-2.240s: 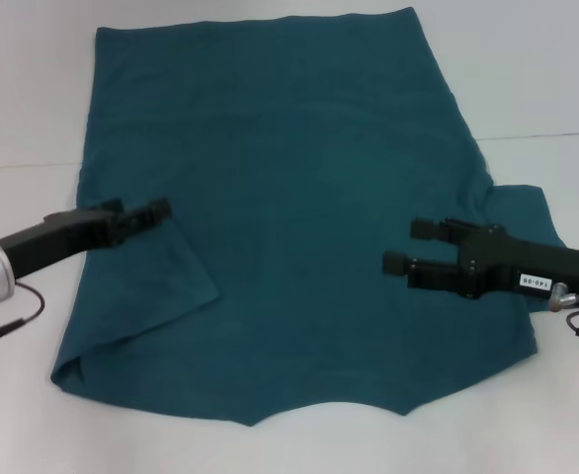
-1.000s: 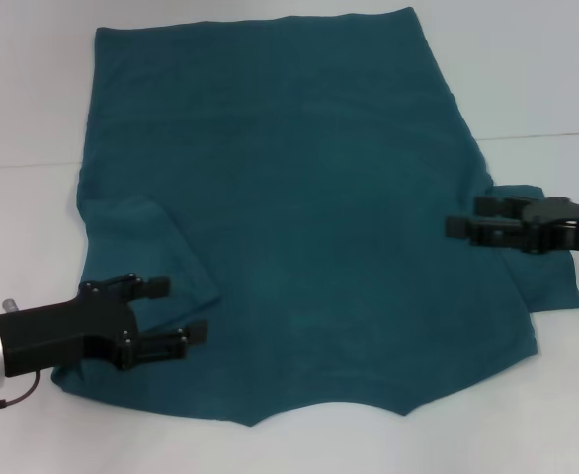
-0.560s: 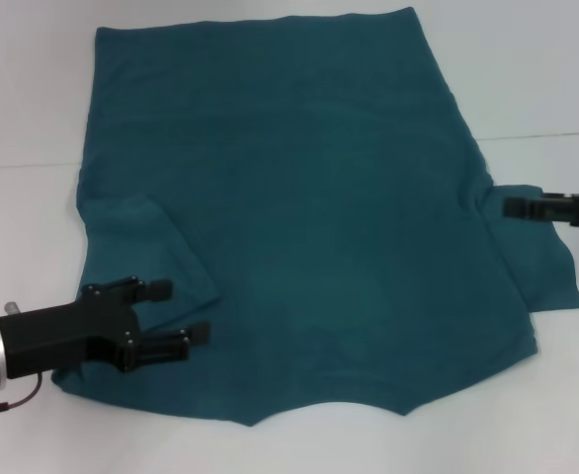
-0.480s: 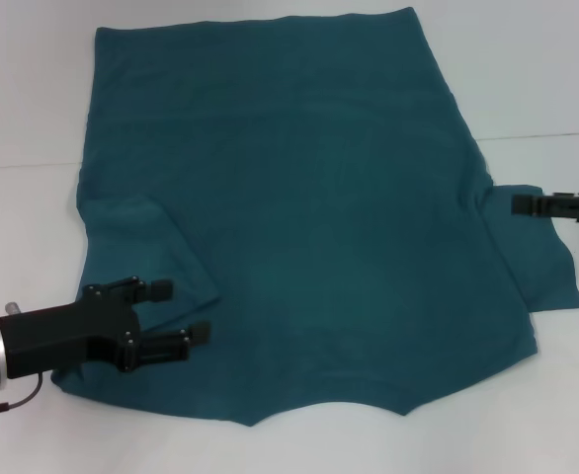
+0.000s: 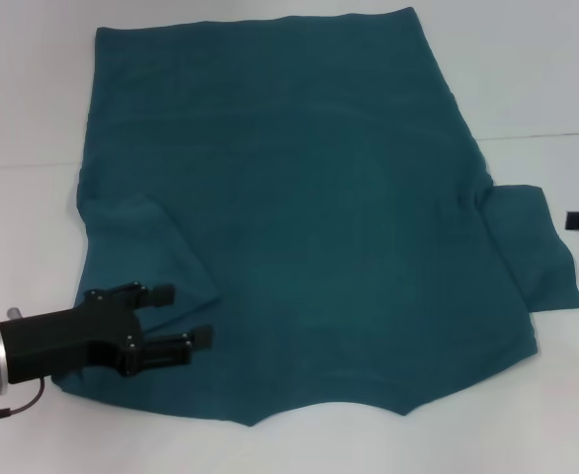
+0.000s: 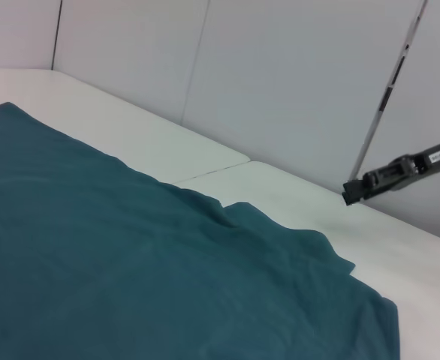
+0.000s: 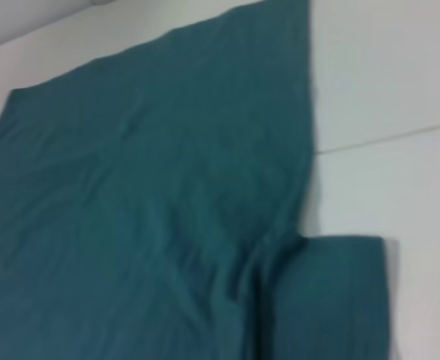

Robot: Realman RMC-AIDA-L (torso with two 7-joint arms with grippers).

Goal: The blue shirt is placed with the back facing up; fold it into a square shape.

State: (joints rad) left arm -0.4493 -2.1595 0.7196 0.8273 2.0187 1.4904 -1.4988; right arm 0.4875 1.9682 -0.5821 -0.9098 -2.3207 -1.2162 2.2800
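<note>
The blue shirt lies flat on the white table, plain back up, collar at the near edge. Its left sleeve is folded in over the body. Its right sleeve lies spread out on the table. My left gripper is open, low over the shirt's near left corner beside the folded sleeve. My right gripper shows only as a dark tip at the right edge, off the shirt beyond the right sleeve. The shirt also shows in the left wrist view and the right wrist view.
The white table has a seam line running across it. A pale wall stands behind the table in the left wrist view, where my right arm's tip also shows far off.
My right gripper has let go of nothing visible and drawn back to the right, off the shirt to the frame's edge. My left gripper moved from the folded sleeve to the near left corner.
</note>
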